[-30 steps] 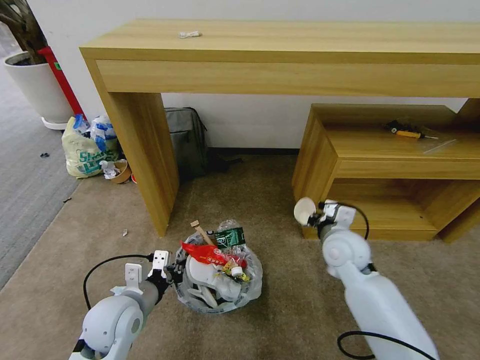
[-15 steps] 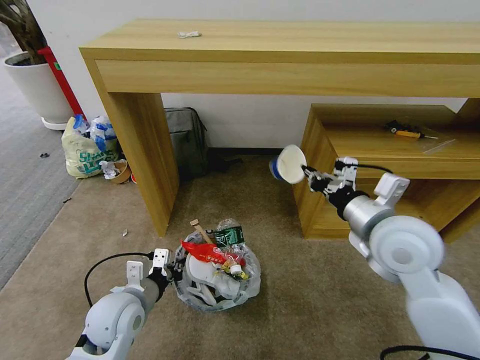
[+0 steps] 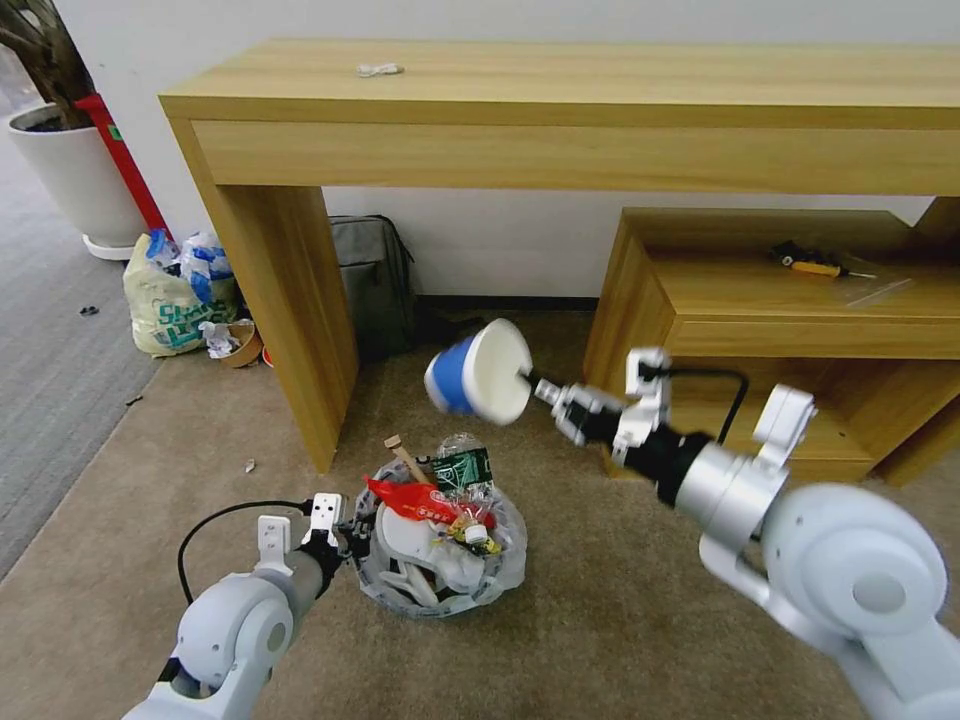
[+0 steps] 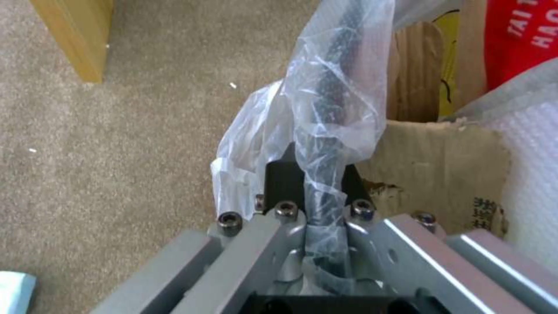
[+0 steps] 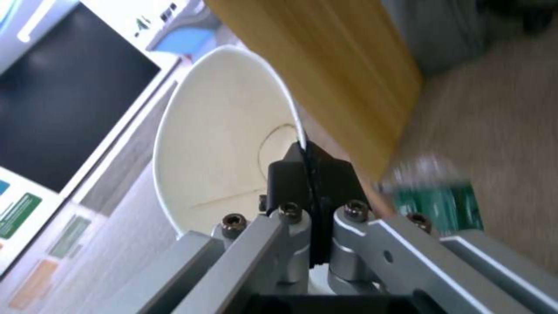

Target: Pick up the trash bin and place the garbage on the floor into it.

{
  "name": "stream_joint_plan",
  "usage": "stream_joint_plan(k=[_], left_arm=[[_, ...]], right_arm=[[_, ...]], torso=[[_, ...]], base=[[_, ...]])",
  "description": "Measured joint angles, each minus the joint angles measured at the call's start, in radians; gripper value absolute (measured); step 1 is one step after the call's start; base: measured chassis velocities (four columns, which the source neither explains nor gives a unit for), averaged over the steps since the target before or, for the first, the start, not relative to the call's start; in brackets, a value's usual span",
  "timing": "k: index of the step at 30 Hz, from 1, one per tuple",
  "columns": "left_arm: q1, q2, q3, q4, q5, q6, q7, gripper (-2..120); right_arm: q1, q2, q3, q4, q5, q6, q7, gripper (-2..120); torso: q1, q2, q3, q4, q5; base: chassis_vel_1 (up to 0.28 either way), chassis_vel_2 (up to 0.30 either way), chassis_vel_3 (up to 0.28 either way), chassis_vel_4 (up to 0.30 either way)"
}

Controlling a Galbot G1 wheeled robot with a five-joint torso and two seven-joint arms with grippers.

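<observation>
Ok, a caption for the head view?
Right pincer carries blue cup above full trash bin, held by left pincer.

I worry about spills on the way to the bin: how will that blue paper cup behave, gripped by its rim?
The right pincer pinches one spot of the blue paper cup's thin rim, so the wall may flex or crease. The cup looks empty inside, probably light. Held tilted, it could pivot or slip above the trash bin.

Trash bin (image 3: 440,590) black wall hidden under bag, green bottle (image 5: 439,203) blurred
</observation>
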Motion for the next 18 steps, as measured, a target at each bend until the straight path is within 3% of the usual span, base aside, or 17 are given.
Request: stream_joint_plan(k=[7,18], left_arm=[[0.005,-0.006,-0.003,-0.004,-0.001,0.0,0.0,0],[0.012,-0.004,-0.01,-0.014,-0.001,0.0,0.003,0]], right_arm=[[-0.022,-0.009,-0.005,-0.085,0.052,-0.055,-0.034,0],[-0.008,-0.023,-0.049,-0.179,0.094,-0.059,-0.028,0]], torso=[[0.0,0.0,0.0,0.0001,0.0],[0.0,0.0,0.0,0.0002,0.0]], base=[[0.0,0.0,0.0,0.0],[0.0,0.0,0.0,0.0]])
